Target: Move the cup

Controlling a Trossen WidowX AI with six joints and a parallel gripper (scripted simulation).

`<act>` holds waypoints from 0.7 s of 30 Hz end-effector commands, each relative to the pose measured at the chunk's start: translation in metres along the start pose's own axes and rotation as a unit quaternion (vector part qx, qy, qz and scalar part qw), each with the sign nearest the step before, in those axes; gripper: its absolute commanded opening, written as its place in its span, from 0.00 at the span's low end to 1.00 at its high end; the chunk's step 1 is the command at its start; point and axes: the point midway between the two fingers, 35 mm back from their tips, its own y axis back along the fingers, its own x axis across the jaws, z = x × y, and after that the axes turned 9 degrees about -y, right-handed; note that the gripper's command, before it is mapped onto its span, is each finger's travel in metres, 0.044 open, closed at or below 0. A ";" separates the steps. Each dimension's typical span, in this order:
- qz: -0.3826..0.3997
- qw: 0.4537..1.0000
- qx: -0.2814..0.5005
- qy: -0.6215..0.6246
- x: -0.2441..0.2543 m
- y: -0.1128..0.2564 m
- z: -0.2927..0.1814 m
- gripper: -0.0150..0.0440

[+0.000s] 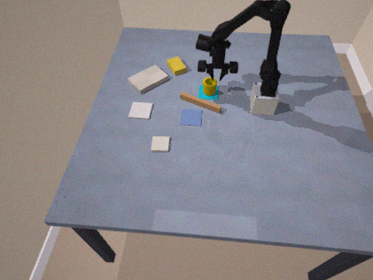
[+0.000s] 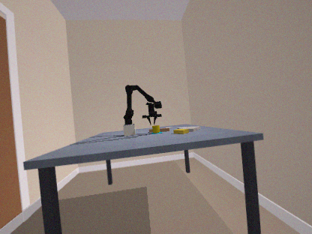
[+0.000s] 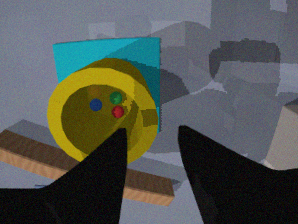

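The yellow cup (image 1: 209,88) (image 2: 156,129) (image 3: 54,117) stands upright on the cyan pad (image 1: 202,95) (image 3: 72,55). Inside it, the wrist view shows a blue marble (image 3: 95,104), a green marble (image 3: 116,97), a red marble (image 3: 118,111) and a dim orange-brown marble (image 3: 94,91). My gripper (image 1: 217,80) (image 2: 152,124) (image 3: 152,133) is partly open with nothing between its fingers. Its tips are just above the cup, off to one side; in the wrist view one finger overlaps the cup's rim and the other is beyond the cup. The blue pad (image 1: 191,118) bears nothing.
A wooden bar (image 1: 200,102) (image 3: 155,187) lies between the two pads. A yellow block (image 1: 177,65) (image 2: 181,131) and a large beige block (image 1: 148,79) lie farther left at the back. Two pale flat tiles (image 1: 141,110) (image 1: 160,144) lie left of the blue pad.
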 end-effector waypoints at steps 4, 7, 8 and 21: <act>0.006 1.000 0.000 0.002 -0.001 0.009 0.000 0.50; 0.001 1.000 0.000 0.000 -0.001 0.005 0.000 0.59; 0.001 1.000 0.000 0.000 -0.001 0.005 0.000 0.64; 0.003 1.000 0.000 0.001 0.000 0.029 0.001 1.00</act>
